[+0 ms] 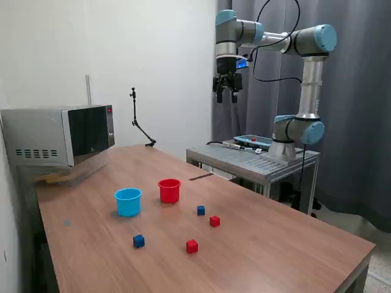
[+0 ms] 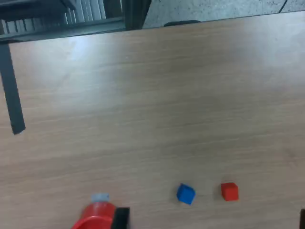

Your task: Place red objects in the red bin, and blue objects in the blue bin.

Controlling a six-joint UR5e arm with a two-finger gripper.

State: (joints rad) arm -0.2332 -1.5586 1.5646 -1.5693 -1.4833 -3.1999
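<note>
Gripper (image 1: 226,96) high above the table (image 1: 275,244), jaws fully open, holding nothing. Red cup (image 1: 169,190) and blue cup (image 1: 128,201) stand side by side.

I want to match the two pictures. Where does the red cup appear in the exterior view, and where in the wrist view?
Exterior view: the red cup stands upright near the table's middle, at the exterior view's right of the blue cup.
Wrist view: the red cup is cut off by the picture's edge; only part shows.
Shared landmark: the blue cube beside a red cube.
</note>
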